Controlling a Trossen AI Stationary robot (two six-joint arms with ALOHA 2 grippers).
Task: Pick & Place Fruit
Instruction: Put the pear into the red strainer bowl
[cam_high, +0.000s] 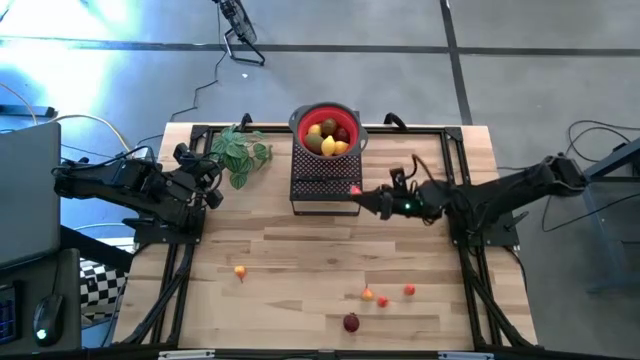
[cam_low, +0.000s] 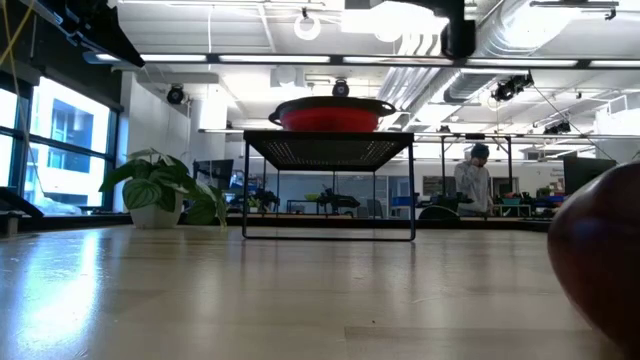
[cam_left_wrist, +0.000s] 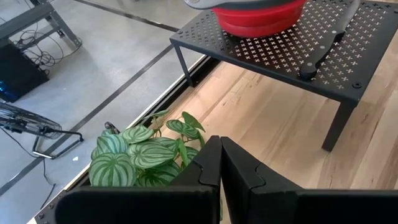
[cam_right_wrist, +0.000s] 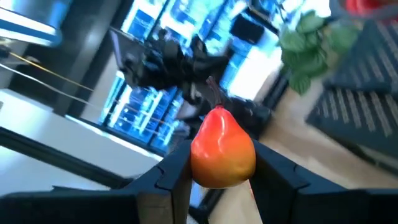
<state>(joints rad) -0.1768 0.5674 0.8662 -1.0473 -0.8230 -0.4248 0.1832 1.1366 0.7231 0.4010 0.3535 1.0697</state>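
Pear-shaped fruit (cam_right_wrist: 222, 148) | clamped between right claw (cam_right_wrist: 221, 171) fingers | seemingly beside rack (cam_high: 322, 186) | left claw (cam_left_wrist: 221, 180) closed

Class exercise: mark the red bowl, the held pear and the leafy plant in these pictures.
Red bowl (cam_high: 354, 124), high view, on its red rim.
Pear (cam_right_wrist: 222, 149), right wrist view, on its belly between the right gripper's fingers.
Plant (cam_left_wrist: 127, 158), left wrist view, on a striped leaf.

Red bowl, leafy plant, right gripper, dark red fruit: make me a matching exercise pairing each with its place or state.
1. round red bowl
2. green striped leafy plant
3. right gripper
4. dark red round fruit

a. shut on a red-orange pear
b. lying on the wooden table's near side
c. atop the black perforated metal stand, holding fruit
d. beside the stand, near the left gripper

Pairs: 1-c, 2-d, 3-a, 4-b
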